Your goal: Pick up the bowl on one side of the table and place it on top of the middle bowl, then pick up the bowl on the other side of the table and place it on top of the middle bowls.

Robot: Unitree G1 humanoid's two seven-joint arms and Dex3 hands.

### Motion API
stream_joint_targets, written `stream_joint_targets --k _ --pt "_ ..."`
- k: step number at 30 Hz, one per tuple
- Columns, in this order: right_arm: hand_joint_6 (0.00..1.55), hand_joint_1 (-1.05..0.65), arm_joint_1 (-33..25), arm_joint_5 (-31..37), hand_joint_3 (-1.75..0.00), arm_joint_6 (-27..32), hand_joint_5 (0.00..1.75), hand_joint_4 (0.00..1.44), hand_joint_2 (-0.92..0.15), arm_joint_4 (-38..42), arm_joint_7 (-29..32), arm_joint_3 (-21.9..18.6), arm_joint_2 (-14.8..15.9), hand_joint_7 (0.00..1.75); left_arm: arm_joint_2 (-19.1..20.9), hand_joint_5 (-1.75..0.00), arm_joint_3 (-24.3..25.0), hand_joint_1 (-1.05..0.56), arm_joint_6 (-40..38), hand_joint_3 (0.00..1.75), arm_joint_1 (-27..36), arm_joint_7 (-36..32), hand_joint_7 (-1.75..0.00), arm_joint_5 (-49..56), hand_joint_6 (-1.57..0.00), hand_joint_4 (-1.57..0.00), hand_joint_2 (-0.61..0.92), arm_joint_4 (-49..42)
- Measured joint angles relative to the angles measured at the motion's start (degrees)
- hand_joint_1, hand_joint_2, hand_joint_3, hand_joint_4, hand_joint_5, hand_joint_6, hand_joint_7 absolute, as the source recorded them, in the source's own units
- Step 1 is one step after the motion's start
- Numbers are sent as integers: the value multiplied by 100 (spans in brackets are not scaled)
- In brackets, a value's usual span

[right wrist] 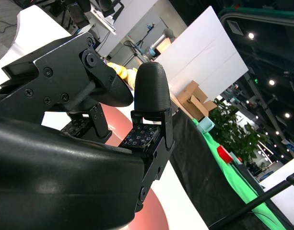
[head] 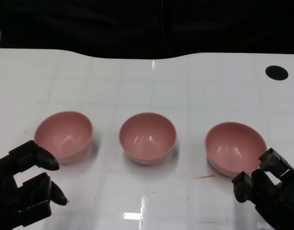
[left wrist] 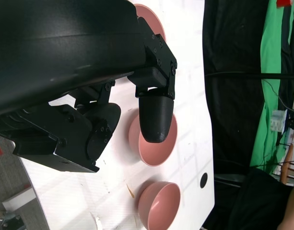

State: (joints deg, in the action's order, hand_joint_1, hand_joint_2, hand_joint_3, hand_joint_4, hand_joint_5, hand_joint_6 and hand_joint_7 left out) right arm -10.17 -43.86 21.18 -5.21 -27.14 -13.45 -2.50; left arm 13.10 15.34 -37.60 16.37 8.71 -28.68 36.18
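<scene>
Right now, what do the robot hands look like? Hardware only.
Both are matte black throughout. The left robot hand has blocky, angular segments; in its wrist view a broad smooth shell carries links held by small screws, ending in a rounded, bullet-shaped fingertip. The right robot hand is built alike, with a gridded pad on a finger's inner face. No cables, markings or silver forearm show.
</scene>
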Motion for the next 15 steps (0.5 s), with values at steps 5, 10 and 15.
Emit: stream_joint_targets --k 5,10,15 --pt "82 -10 0 0 -124 0 165 90 -51 0 1 -1 0 142 -1 -175 0 39 0 130 0 0 -175 1 -56 -74 92 0" --pt "82 -10 3 0 -124 0 164 90 -51 0 1 -4 0 141 -3 -175 0 39 0 130 -1 0 -175 2 -56 -74 92 0" --pt "82 -10 3 0 -124 0 164 90 -51 0 2 -5 0 141 -4 -175 0 39 0 130 -1 0 -175 2 -56 -74 92 0"
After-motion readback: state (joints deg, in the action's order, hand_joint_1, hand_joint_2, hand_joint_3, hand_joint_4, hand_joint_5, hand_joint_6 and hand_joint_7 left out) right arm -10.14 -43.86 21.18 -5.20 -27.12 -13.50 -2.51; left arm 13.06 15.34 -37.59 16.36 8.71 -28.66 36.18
